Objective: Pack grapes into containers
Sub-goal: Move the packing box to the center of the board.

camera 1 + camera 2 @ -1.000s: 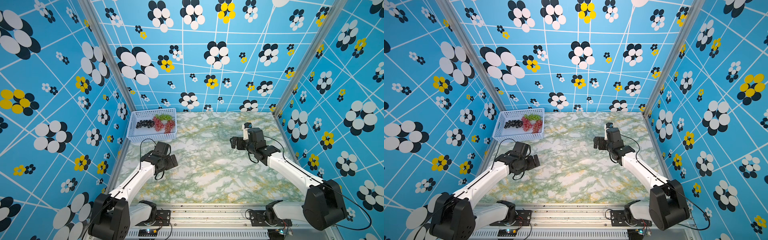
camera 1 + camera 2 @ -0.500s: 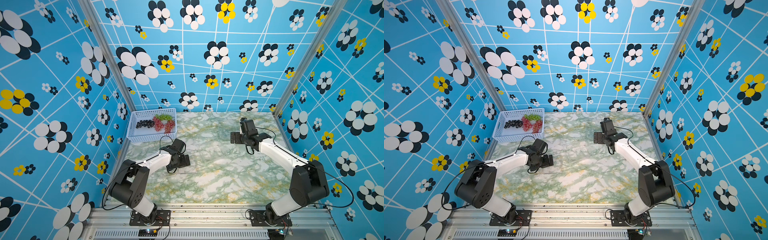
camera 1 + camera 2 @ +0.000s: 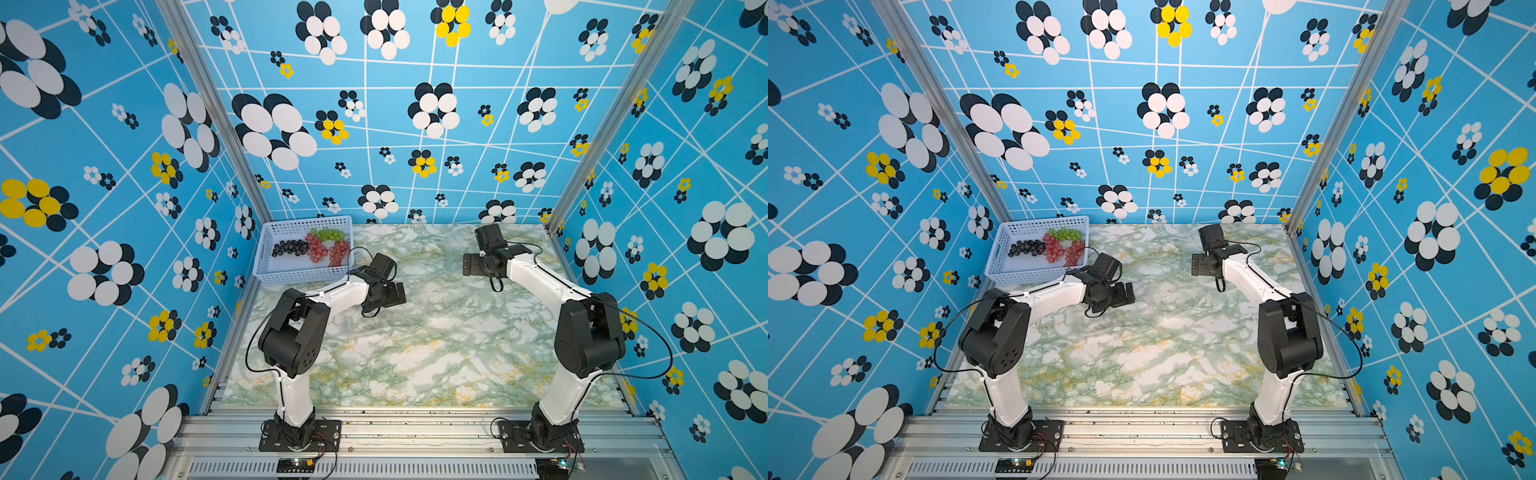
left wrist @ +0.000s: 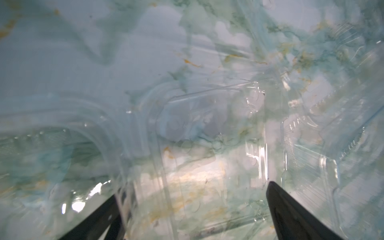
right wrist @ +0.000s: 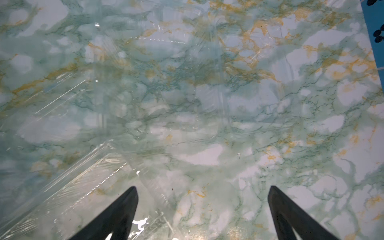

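Top views first: the grapes are all sitting in the pale blue basket at the upper left of the counter, tucked into the back corner. Dark bunch on the left, two red bunches to its right, green one above those in the frame. None of it is packed yet. The left pincer hangs over the marble just right of the basket's lower right corner. The right pincer sits toward the upper right of the counter, well apart from it. From up here I honestly can't tell how either one stands.

Left wrist view: that pincer is spread wide, both black fingers showing and pinching nothing. The clear containers lie on the counter right below and ahead of it, ribbed rims catching the light. They overlap so much I can't tell how many there are.

Right wrist view: spread wide too, gripping nothing. Clear plastic lies beside one finger, and more of it lies on the marble ahead.
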Action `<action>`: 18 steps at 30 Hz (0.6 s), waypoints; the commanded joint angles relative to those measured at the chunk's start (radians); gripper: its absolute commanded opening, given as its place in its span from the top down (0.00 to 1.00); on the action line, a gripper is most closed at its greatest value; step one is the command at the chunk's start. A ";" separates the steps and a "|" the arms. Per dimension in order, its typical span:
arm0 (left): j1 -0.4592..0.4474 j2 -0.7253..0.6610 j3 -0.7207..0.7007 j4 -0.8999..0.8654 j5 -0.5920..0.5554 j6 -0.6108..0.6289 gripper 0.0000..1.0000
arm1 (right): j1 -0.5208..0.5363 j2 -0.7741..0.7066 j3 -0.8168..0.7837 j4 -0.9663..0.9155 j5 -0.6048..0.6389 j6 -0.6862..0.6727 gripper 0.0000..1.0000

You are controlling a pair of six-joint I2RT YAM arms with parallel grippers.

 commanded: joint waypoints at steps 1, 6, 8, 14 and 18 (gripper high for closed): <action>-0.044 0.059 0.073 0.010 0.035 -0.011 0.00 | -0.002 0.002 0.023 -0.063 -0.018 0.026 0.01; -0.087 0.134 0.183 -0.006 0.079 -0.019 0.00 | 0.000 -0.053 -0.029 -0.049 -0.062 0.028 0.01; -0.078 0.111 0.179 -0.007 0.071 -0.021 0.01 | 0.000 -0.080 -0.053 -0.048 -0.070 0.028 0.01; -0.001 -0.027 0.128 -0.103 -0.001 0.036 0.00 | 0.036 -0.150 -0.117 -0.025 -0.179 0.039 0.01; 0.056 -0.178 0.042 -0.109 -0.019 0.058 0.00 | 0.146 -0.163 -0.125 -0.046 -0.182 0.110 0.01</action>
